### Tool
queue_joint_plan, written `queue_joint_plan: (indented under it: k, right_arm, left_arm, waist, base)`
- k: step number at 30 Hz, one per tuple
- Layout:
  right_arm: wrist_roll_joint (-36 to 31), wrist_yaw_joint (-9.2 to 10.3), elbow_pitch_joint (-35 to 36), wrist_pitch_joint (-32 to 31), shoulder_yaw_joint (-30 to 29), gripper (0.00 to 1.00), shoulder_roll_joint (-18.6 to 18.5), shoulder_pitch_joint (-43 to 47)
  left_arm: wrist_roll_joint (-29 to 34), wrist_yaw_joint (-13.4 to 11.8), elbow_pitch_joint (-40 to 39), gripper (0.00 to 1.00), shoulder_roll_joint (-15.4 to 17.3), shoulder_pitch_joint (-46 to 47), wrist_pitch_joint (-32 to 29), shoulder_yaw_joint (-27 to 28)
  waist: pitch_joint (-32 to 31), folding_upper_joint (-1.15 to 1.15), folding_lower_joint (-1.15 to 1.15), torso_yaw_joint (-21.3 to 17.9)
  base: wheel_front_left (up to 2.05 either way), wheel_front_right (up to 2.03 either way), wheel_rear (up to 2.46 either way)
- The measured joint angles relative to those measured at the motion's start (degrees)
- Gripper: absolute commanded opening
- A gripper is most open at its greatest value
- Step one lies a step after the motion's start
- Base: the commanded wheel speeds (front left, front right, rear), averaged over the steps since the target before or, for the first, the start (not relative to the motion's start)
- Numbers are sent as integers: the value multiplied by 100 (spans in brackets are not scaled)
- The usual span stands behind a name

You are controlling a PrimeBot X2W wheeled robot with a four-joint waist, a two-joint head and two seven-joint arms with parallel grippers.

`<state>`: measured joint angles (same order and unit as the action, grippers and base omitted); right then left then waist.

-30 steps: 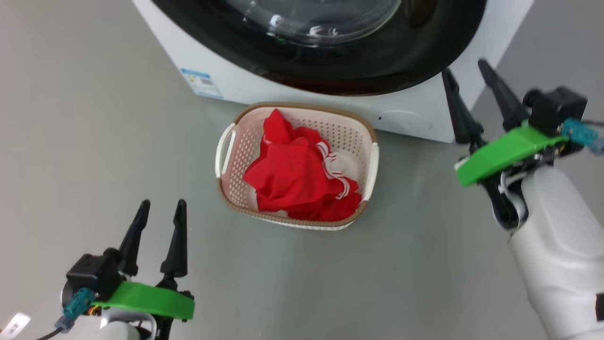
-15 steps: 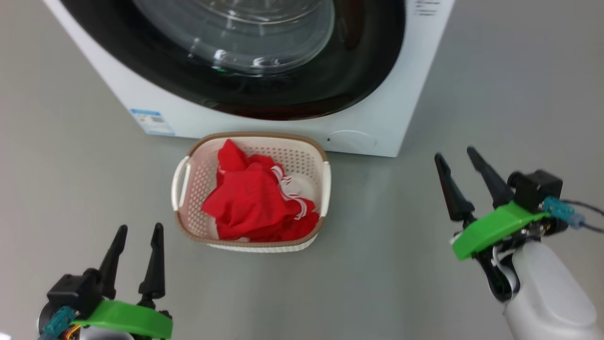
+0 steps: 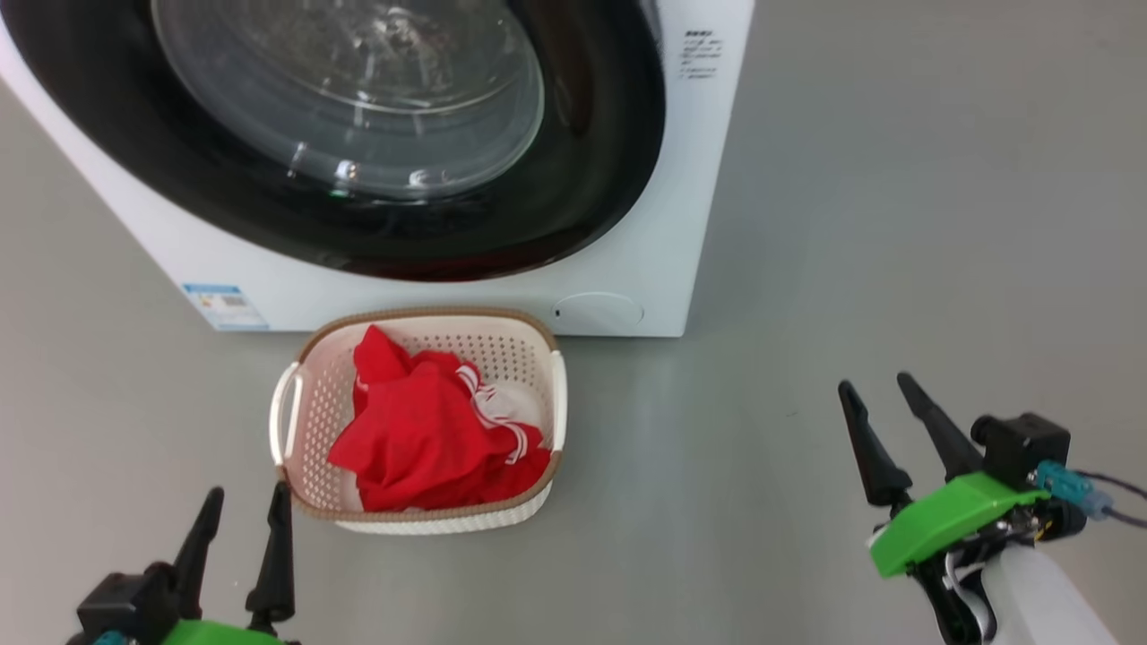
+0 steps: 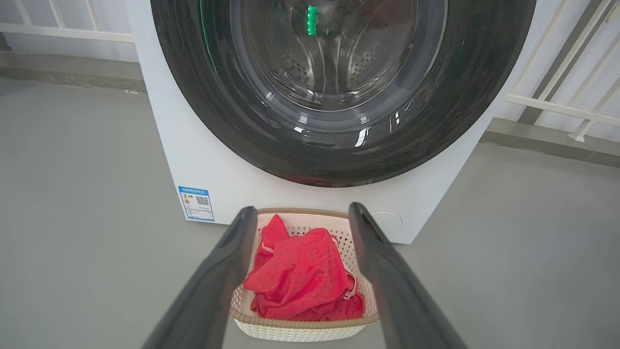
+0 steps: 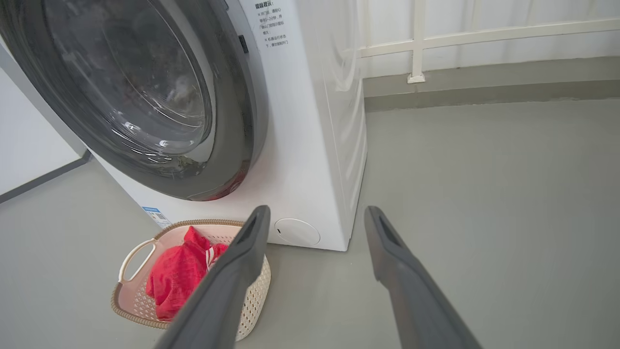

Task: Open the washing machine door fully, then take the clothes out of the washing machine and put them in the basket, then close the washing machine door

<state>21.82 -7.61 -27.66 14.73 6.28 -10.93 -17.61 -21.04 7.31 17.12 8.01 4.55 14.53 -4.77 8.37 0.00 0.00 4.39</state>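
The white washing machine (image 3: 627, 269) stands ahead, its black-rimmed door (image 3: 573, 179) lying shut against the front. Red clothes (image 3: 421, 439) fill the cream basket (image 3: 296, 394) on the floor just before it. My left gripper (image 3: 245, 502) is open at the lower left, close to the basket's near corner. Well to the right of the basket, my right gripper (image 3: 874, 385) is open over bare floor. The left wrist view looks between open fingers at the clothes (image 4: 300, 271), basket (image 4: 300, 329) and door (image 4: 460, 97). In the right wrist view the basket (image 5: 131, 252) lies left of the open fingers.
Grey floor (image 3: 896, 224) stretches to the right of the machine. A blue label (image 3: 224, 306) and a small round flap (image 3: 596, 311) sit low on the machine's front. White railings (image 5: 484, 34) line the wall behind.
The head view has swung up and to the right, so machine and basket slid left and down in the picture. My right gripper has come down and back from beside the machine's corner.
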Motion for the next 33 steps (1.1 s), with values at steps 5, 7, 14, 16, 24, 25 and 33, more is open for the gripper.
queue_joint_plan:
  k: [5, 7, 14, 16, 24, 25, 33]
  right_arm:
    - [0, 0, 98, 0, -142, 100, -5, 281]
    - [0, 0, 141, 0, -178, 100, -23, 388]
    - [-5, 1, 240, 0, -297, 100, -46, 704]
    - [-8, 1, 245, 0, -347, 100, -53, 777]
    - [-18, 1, 300, 0, -443, 100, -43, 954]
    - [-32, 1, 300, 0, -455, 100, -42, 954]
    - [-109, 1, 304, 0, -485, 100, -23, 954]
  left_arm:
    - [1, 0, 40, 100, 1, -108, 0, 44]
    - [1, 0, 49, 100, 1, -110, 0, 48]
    - [11, 0, 67, 100, 5, -208, 0, 71]
    - [11, 0, 67, 100, 5, -209, 0, 82]
    - [31, 0, 54, 100, 8, -322, 0, 111]
    - [45, 0, 54, 100, 8, -322, 0, 119]
    - [85, 0, 48, 100, 5, -319, 0, 133]
  waist:
    - [-161, 0, 0, -150]
    - [-213, 0, 0, -191]
    - [-322, 0, 0, -278]
    - [-354, 0, 0, -289]
    - [-406, 0, 0, -327]
    - [-400, 0, 0, -328]
    - [-378, 0, 0, -322]
  base:
    - [0, 0, 0]
    - [0, 0, 0]
    - [0, 0, 0]
    - [0, 0, 0]
    - [0, 0, 0]
    - [0, 0, 0]
    - [0, 0, 0]
